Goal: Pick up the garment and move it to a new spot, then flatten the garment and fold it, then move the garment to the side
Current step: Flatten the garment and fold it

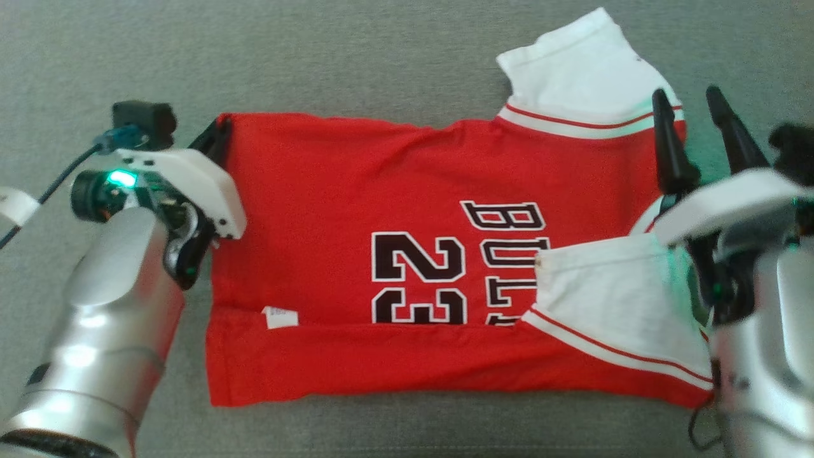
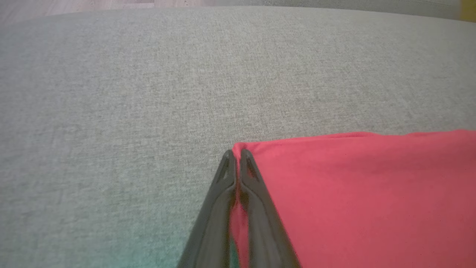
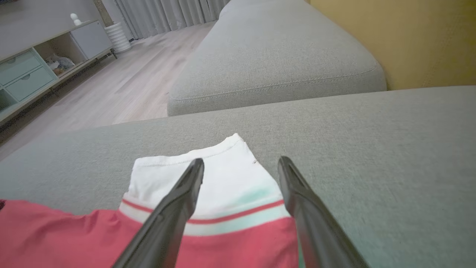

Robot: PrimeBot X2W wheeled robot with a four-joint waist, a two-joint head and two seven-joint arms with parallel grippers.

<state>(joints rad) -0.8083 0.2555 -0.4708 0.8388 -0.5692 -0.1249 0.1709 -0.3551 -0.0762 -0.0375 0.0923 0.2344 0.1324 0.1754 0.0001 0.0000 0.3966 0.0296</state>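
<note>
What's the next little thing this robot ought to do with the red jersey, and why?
Probably lower the right gripper and close it on the white sleeve. The left gripper is already shut on the far corner of the jersey, while the right one stands open above that sleeve, holding nothing; a fold likely needs both ends held.

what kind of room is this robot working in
Likely a home living room: the red jersey lies on a grey fabric sofa, with a wood floor, a low cabinet with drawers and curtains beyond.
</note>
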